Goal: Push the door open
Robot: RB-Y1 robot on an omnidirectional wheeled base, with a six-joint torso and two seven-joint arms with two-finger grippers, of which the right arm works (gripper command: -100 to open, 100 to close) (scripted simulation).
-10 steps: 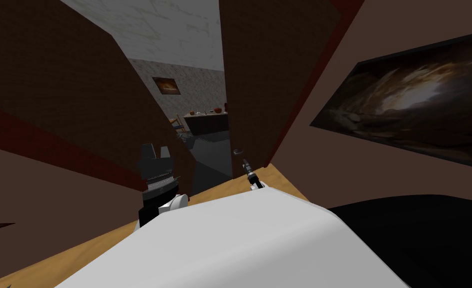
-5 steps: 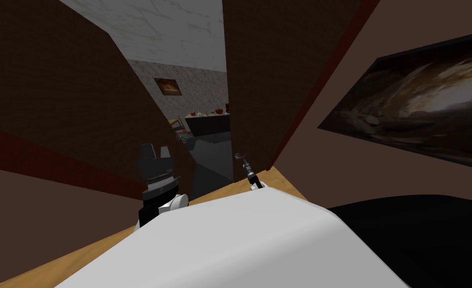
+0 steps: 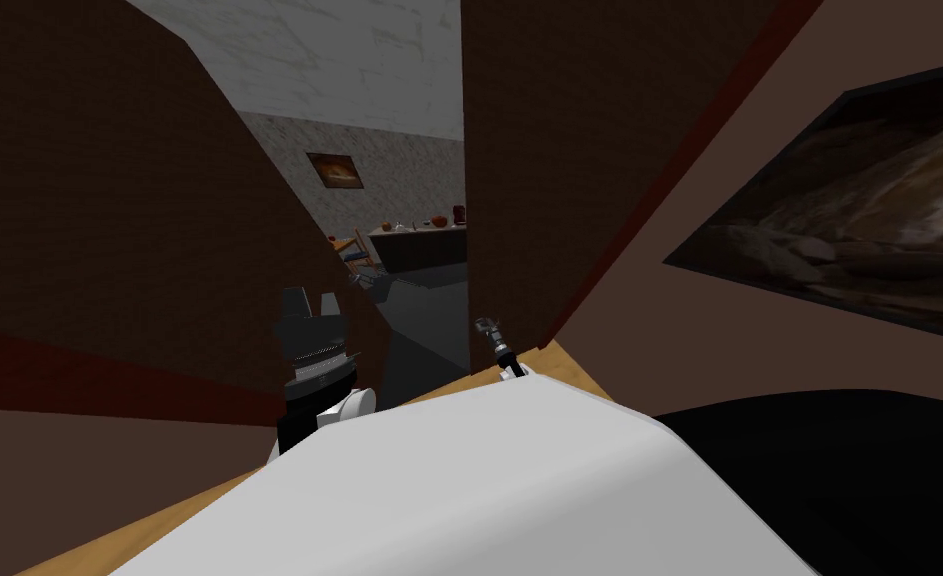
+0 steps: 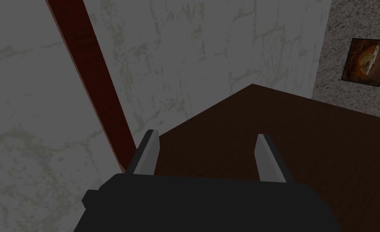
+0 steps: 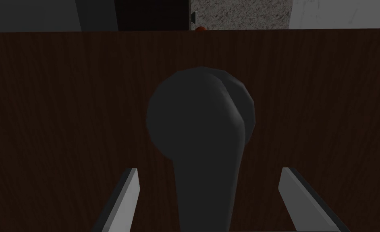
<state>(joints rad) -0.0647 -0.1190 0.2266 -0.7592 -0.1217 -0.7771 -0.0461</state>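
The dark brown door (image 3: 559, 150) stands partly open on the right of a gap, and its grey lever handle (image 3: 485, 324) is near its free edge. My right gripper (image 3: 493, 338) is at that handle. In the right wrist view the lever (image 5: 201, 121) runs between the open fingers (image 5: 126, 193) of the right gripper (image 5: 209, 170), which do not press it. My left gripper (image 3: 309, 300) is raised on the left of the gap, next to a dark brown panel (image 3: 109, 200). In its wrist view the left gripper (image 4: 207, 155) is open and holds nothing, above a dark brown surface (image 4: 306, 141).
Through the gap I see a grey floor, a dark counter (image 3: 424, 245) with small items, a chair (image 3: 357, 250) and a framed picture (image 3: 333, 170). A large picture (image 3: 839, 230) hangs on the brown wall at right. Tan floor (image 3: 559, 362) lies underfoot, and a red frame strip (image 4: 92, 80) is beside the left gripper.
My head view is nearly steady, but the right wall's picture slid right. The door's free edge and handle have moved right and the gap is a little wider. My right gripper is now nearer the handle.
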